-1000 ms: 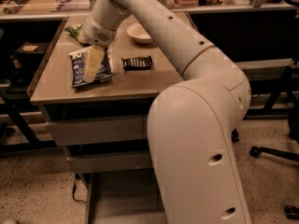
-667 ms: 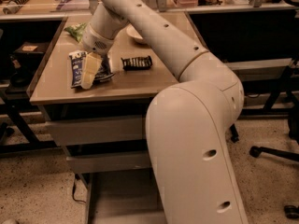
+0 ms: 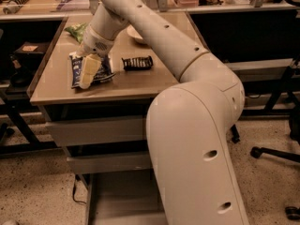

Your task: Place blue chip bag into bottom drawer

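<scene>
The blue chip bag [image 3: 89,69] lies flat on the brown table top [image 3: 122,83], near its left side. My gripper [image 3: 87,78] reaches down from my big white arm and is right over the bag, its pale fingers [image 3: 89,70] lying across the bag's middle. The bottom drawer [image 3: 117,196] is pulled out low under the table, its flat grey floor showing; my arm hides its right part.
A small black ribbed bar [image 3: 138,63] lies just right of the bag. A green chip bag [image 3: 76,31] and a pale bowl [image 3: 136,33] sit further back. Two upper grey drawers [image 3: 93,130] are shut. Desks stand to the left and right.
My gripper has moved down and a little towards the front edge, from the bag's upper part to over its middle. The bag has not moved.
</scene>
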Available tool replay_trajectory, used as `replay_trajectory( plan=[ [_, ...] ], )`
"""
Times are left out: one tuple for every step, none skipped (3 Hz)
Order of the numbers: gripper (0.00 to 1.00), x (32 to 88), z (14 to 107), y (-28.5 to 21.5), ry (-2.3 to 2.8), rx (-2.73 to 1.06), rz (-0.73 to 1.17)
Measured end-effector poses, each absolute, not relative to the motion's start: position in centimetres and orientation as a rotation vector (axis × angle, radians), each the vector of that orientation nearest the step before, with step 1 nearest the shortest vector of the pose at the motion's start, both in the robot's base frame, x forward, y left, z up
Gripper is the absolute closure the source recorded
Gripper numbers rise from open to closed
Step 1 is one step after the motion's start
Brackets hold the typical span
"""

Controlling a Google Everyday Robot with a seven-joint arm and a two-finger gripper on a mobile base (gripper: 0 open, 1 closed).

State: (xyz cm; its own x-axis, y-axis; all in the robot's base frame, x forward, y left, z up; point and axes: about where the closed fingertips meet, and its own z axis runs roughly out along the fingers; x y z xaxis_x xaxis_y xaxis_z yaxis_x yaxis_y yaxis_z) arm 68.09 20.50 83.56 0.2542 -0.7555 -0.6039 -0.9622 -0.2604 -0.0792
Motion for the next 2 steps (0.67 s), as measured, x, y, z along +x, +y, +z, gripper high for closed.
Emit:
replay_trajectory(
  plan=[
    [0.42,68.09,83.56,20.51,1.560,-2.096,0.637],
    [0.65,68.09,83.56,20.51,1.560,-2.096,0.637]
  ],
)
